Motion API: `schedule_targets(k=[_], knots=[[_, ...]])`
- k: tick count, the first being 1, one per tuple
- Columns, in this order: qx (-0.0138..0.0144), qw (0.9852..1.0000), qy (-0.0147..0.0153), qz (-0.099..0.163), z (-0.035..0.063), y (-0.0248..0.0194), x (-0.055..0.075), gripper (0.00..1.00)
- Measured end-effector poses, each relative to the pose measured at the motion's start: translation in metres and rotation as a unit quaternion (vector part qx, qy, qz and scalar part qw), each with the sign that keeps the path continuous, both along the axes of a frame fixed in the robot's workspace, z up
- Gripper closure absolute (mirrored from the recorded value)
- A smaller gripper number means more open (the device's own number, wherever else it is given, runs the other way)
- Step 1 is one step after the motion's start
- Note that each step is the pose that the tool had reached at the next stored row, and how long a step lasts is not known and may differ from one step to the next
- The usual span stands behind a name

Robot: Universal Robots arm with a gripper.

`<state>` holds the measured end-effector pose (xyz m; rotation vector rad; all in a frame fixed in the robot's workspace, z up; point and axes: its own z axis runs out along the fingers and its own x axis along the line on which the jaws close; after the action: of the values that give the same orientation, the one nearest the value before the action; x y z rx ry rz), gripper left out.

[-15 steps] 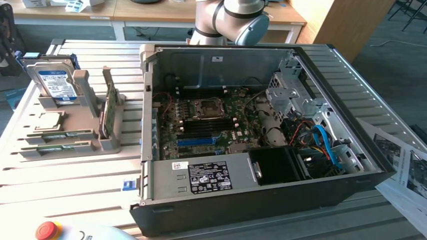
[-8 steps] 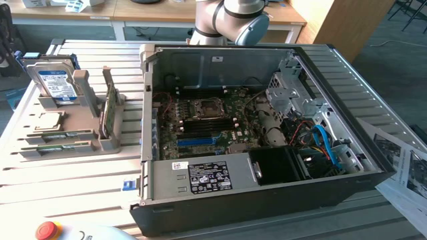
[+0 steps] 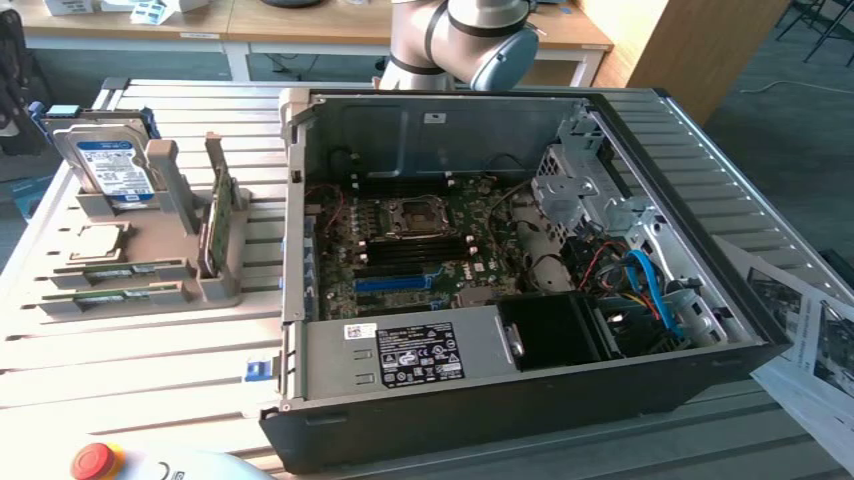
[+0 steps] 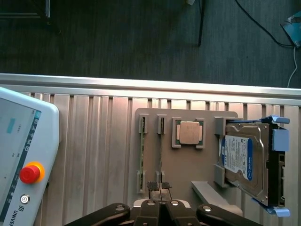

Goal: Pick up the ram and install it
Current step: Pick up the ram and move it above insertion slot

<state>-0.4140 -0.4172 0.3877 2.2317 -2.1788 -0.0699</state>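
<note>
- Exterior view: the ram sits on edge in a slot of the grey holder, on the slatted table at the exterior view's left of the open computer case.
- A second stick lies in the neighbouring slot. The CPU chip and the hard drive stand further back on the same holder.
- On the motherboard the long black memory slots look bare, so I judge nothing is installed yet. Both the pick-up and the fitting remain to be done.
- The robot arm shows behind the far edge of the case, with its gripper at the view's left edge, well above the holder.
- Wrist view: the camera looks down on the holder. The ram shows as a thin green edge in its slot, the second stick is just beside it, then come the CPU chip and the hard drive.
- The gripper is clenched, its fingertips pressed together with nothing between them. It hovers over the near end of the second stick's slot and grips neither stick.
- A teach pendant with a red stop button lies on the table, apart from the holder.
</note>
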Motion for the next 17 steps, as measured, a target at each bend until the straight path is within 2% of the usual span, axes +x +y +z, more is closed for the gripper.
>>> schedule_targets(k=[17], knots=[[-0.0001, 1.0000, -0.0001, 0.000, -0.0302, 0.0000, 0.000, 0.90]])
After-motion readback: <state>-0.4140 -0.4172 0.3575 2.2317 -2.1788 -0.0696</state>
